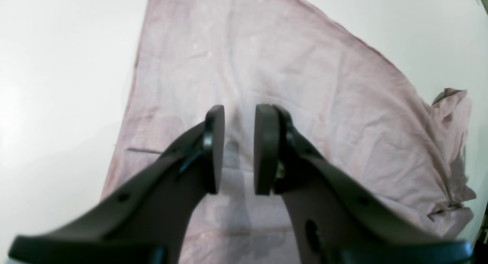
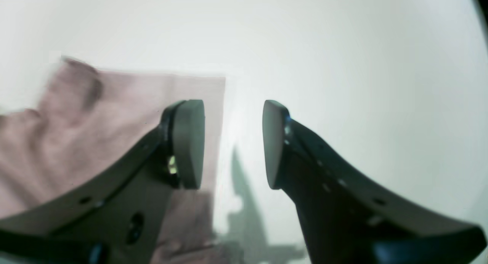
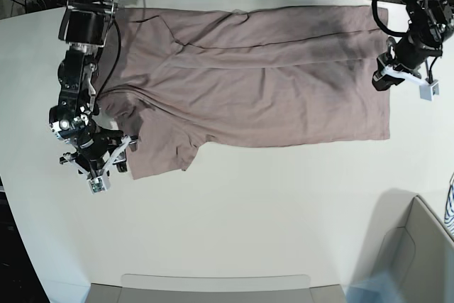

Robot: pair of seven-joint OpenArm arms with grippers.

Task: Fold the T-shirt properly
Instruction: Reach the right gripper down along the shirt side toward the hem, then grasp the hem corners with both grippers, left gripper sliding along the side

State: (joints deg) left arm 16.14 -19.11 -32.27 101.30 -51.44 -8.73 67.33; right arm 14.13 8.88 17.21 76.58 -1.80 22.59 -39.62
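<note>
The mauve-pink T-shirt (image 3: 255, 83) lies spread and wrinkled across the far half of the white table (image 3: 248, 225). Its sleeve end (image 3: 163, 154) is at the left. My right gripper (image 3: 120, 154) is open and empty at that left end. In the right wrist view it (image 2: 232, 142) straddles the shirt's edge (image 2: 206, 104), one finger over the cloth and one over bare table. My left gripper (image 3: 381, 78) is open and empty at the shirt's right edge. In the left wrist view it (image 1: 239, 149) hovers over flat pink fabric (image 1: 305, 85).
A grey bin (image 3: 418, 253) stands at the front right corner, with a blue-and-white striped cloth (image 3: 450, 211) at the right edge. A pale tray rim (image 3: 213, 282) lies along the front edge. Cables run behind the table's far edge.
</note>
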